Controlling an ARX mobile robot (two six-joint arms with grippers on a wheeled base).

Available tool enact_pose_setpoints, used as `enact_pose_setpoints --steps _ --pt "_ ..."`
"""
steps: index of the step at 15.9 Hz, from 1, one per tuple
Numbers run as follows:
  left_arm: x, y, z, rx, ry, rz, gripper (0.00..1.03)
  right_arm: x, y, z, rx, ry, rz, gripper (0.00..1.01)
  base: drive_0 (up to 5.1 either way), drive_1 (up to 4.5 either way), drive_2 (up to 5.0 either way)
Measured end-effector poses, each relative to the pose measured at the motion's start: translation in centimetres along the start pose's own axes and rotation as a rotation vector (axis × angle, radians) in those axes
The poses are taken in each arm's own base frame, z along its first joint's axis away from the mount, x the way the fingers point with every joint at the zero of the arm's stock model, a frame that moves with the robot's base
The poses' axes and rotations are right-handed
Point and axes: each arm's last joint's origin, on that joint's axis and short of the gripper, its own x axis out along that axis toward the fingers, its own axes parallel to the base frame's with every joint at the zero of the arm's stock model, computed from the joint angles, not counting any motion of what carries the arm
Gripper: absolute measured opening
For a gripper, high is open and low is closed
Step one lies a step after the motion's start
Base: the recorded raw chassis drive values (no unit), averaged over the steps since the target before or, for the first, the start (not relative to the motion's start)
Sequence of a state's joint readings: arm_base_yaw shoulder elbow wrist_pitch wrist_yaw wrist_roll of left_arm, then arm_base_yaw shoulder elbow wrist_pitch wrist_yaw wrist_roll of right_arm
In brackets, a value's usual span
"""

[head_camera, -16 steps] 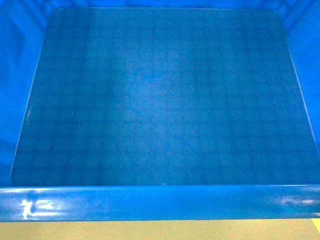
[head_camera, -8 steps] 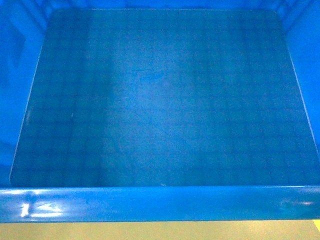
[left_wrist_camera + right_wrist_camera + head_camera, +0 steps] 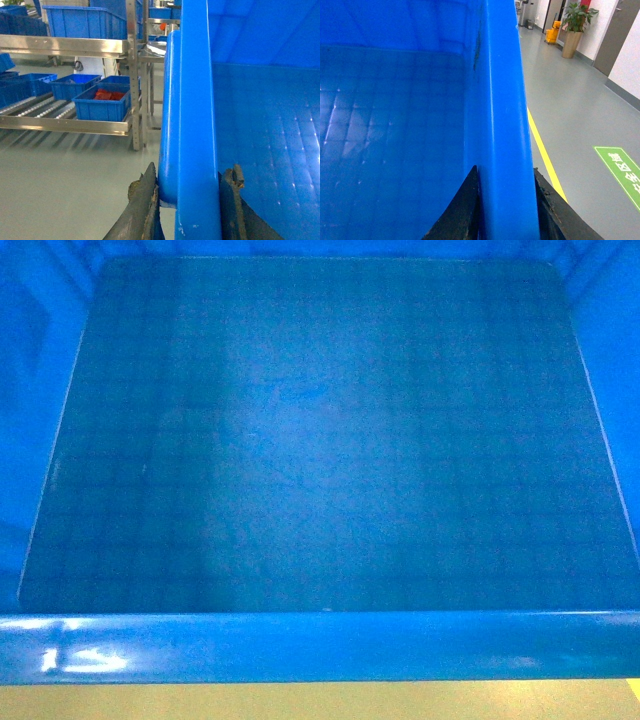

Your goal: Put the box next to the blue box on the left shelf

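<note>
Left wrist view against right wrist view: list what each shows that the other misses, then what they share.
Only the left wrist view shows the left shelf with its roller tracks, small blue bins resting on it, and the left gripper clamped over the rim. Only the right wrist view shows the yellow floor line, a green floor marking, a potted plant, and the right gripper on the opposite rim. Both show the box, its rim pinched between dark fingers, and grey floor.

Grey glossy floor (image 3: 580, 95), warehouse aisle.
Yellow floor line (image 3: 543, 152) and green floor marking (image 3: 621, 170) to the right; potted plant (image 3: 573, 22) by a white wall (image 3: 632, 55); small blue bins (image 3: 102, 102) beyond, one holding red parts.
</note>
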State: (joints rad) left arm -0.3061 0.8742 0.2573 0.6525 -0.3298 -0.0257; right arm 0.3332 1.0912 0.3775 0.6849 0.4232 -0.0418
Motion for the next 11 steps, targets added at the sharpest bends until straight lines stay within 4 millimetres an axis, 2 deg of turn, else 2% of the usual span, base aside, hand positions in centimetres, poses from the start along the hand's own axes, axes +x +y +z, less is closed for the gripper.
enact_pose_setpoints --steps 11 --pt "0.00 0.00 -0.01 0.000 0.001 0.000 0.18 0.00 0.00 -0.02 -0.001 0.002 0.000 0.22 0.0 4.05 -4.1"
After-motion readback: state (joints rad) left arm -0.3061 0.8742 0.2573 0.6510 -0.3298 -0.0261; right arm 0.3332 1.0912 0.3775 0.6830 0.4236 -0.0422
